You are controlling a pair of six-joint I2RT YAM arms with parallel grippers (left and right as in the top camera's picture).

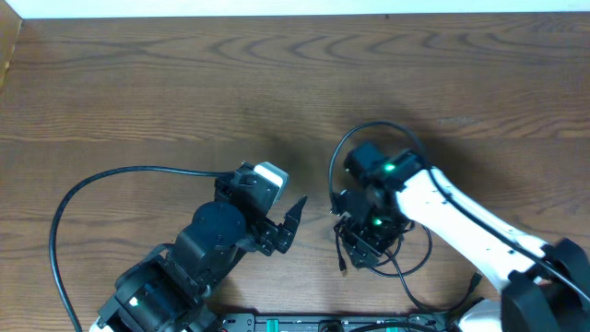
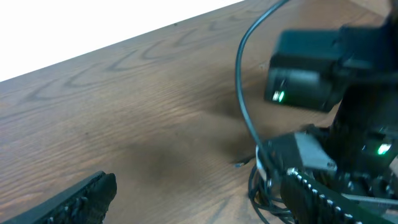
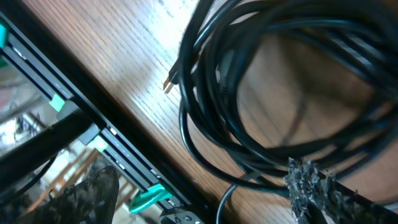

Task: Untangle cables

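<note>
The cables [image 1: 373, 251] lie as a black coiled tangle near the table's front edge, with the right arm's own cable looping up past the arm [image 1: 343, 148]. My right gripper [image 1: 367, 235] hovers directly over the tangle, open. In the right wrist view the coil [image 3: 273, 134] fills the frame with a small gold-tipped plug [image 3: 169, 82] at its left; the right gripper [image 3: 202, 196] stands wide, one fingertip [image 3: 314, 190] at the coil's strands. My left gripper [image 1: 284, 228] is open over bare wood just left of the tangle. The left wrist view shows the left gripper [image 2: 199, 202] with nothing between its fingers and the cables [image 2: 264, 190] beside its right finger.
A black rail with green clips [image 3: 149, 198] runs along the table's front edge [image 1: 323, 323], just below the tangle. The left arm's own thick black cable [image 1: 57, 235] arcs over the left of the table. Bare wood [image 1: 277, 74] stretches across the far half.
</note>
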